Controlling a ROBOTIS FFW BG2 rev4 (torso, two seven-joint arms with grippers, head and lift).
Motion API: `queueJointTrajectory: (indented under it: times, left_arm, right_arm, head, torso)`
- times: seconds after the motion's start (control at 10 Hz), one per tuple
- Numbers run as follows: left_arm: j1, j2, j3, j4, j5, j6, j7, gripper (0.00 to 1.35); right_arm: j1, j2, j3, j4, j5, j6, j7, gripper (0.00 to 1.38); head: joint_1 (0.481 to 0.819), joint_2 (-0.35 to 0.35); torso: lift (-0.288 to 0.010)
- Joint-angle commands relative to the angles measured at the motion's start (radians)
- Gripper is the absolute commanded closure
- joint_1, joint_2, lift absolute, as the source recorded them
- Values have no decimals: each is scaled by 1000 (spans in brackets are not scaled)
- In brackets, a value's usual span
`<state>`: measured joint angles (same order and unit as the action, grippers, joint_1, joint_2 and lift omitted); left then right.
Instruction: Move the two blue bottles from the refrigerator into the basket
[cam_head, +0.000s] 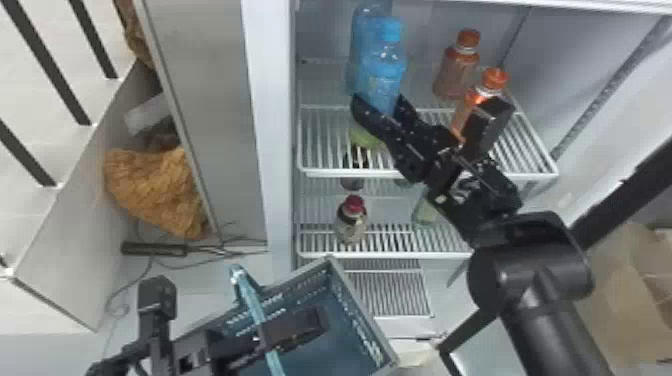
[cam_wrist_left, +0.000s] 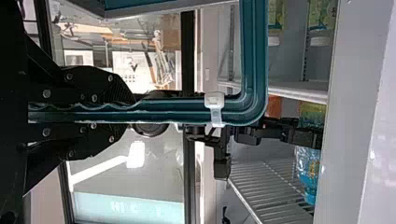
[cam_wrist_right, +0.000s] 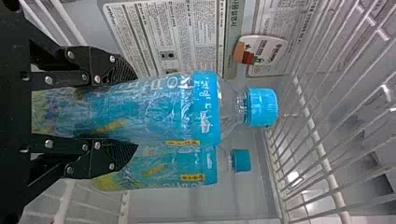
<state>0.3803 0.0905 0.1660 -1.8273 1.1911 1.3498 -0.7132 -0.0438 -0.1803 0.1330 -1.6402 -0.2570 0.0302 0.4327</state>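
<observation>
Behind one bottle (cam_wrist_right: 159, 109), another (cam_wrist_right: 187, 163), partly hidden.

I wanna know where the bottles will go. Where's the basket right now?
In the head view, the basket is at the bottom middle, in front of the refrigerator. The left gripper holds it by its handle.

Near blue bottle (cam_wrist_right: 154, 112): label with large white lettering, smaller white script on its blue band, and a yellow strip with small dark marks. Far blue bottle (cam_wrist_right: 210, 161): same kind of label and strip. Inside refrigerator (cam_wrist_right: 233, 203): notice sheets (cam_wrist_right: 163, 32) in dense dark print; rounded sticker (cam_wrist_right: 268, 49) with a plant-pot drawing. Pale blue panel (cam_wrist_left: 156, 210): white capitals, partly blurred.
</observation>
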Motion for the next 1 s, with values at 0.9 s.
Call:
queueJointTrajectory:
  times: [0.9]
  left_arm:
    - [5, -2, -3, 0, 5, -7, 0, 1202]
  right_arm:
    - [407, -18, -99, -486, -72, 171, 70, 1279]
  head:
    - [695, -138]
  torso:
    - [-10]
